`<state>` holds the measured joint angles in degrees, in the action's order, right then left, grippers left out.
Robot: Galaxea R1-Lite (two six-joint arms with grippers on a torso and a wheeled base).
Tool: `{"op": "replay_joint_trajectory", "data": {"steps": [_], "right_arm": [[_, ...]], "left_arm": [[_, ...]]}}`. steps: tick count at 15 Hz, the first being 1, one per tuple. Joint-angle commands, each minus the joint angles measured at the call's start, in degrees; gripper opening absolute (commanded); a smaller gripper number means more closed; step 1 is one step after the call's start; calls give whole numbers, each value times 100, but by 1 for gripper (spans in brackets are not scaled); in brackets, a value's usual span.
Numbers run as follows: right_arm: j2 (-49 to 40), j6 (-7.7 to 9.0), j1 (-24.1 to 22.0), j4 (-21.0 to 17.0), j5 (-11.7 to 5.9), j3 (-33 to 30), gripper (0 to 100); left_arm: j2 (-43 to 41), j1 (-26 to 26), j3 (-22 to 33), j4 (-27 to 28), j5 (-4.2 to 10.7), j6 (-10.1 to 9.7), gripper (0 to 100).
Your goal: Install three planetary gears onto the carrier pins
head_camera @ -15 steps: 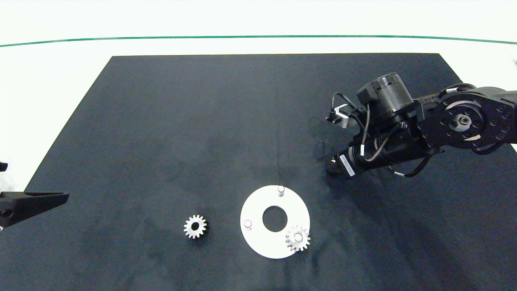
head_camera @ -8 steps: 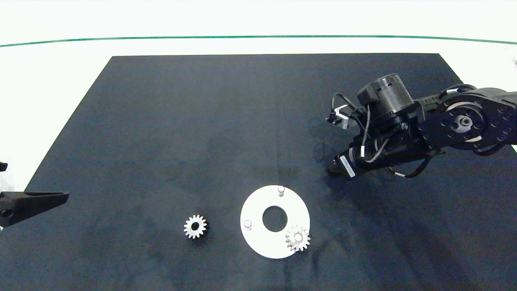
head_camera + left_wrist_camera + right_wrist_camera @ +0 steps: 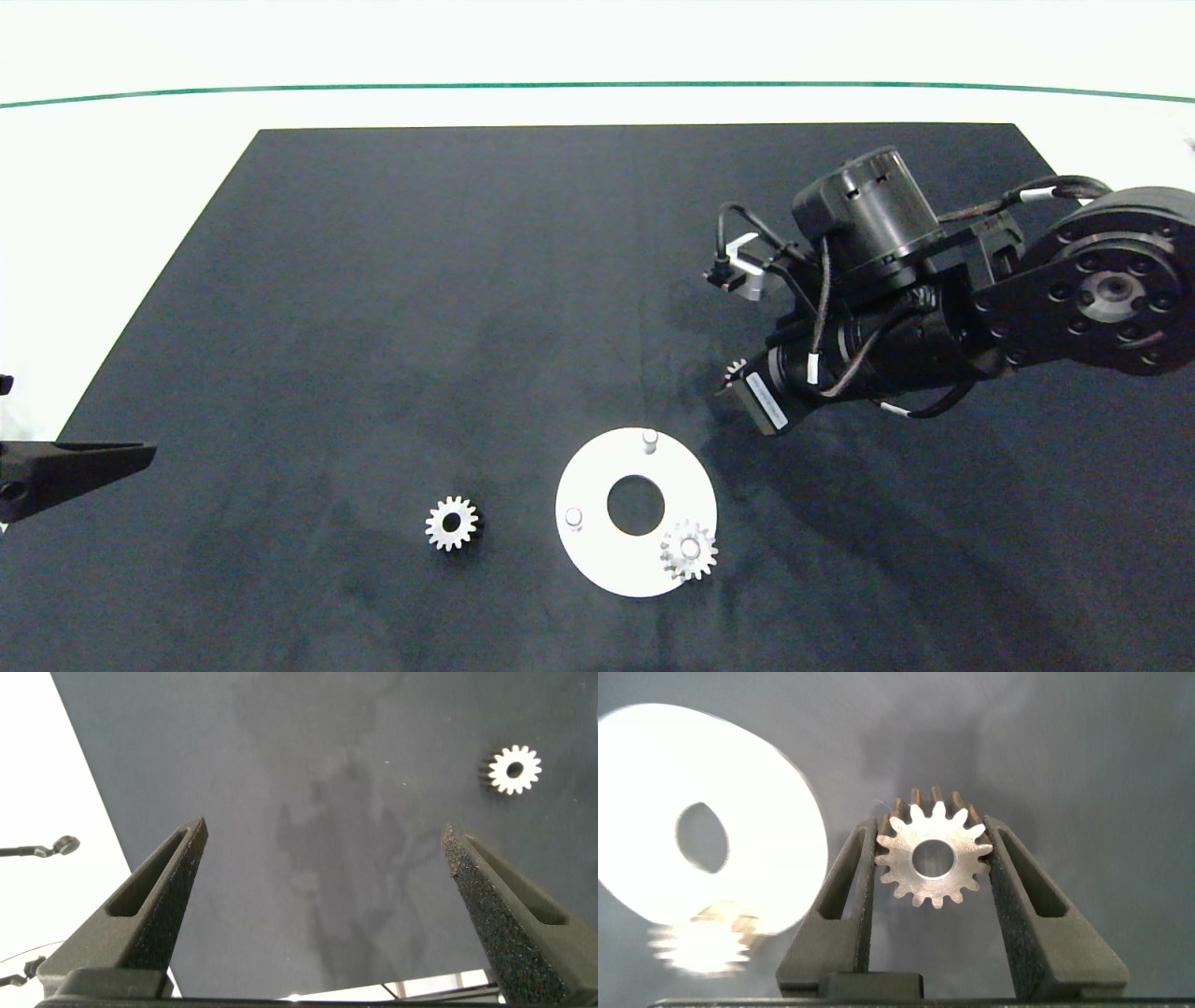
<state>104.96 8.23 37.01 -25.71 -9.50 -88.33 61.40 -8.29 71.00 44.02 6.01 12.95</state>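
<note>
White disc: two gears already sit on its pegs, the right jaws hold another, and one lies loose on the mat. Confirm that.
Wrong on one count: only one gear sits on a peg of the white disc, as the head view shows. The right gripper holds another, and one lies loose on the mat.

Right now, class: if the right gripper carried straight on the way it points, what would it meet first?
Probably the black mat just short of the white disc; the right gripper, shut on a gear, angles down there, though depth is unclear.

My right gripper (image 3: 931,863) is clamped on a gear (image 3: 931,861) above the mat; left gripper (image 3: 322,873) parked, fingers spread.
</note>
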Motion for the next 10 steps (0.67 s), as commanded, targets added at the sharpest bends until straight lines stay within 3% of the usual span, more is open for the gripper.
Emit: {"op": "replay_joint_trajectory", "data": {"steps": [1,4,10], "right_arm": [[24,12,518,-101,-96,-430,19],[402,12,852,-461,-105,-747,19],[921,21,1063,-470,-184,-870,19]], "left_arm": [[-85,12,37,36,5,6,100],[-111,-15,37,36,5,6,100],[-120,-24,37,45,5,15,100]]}}
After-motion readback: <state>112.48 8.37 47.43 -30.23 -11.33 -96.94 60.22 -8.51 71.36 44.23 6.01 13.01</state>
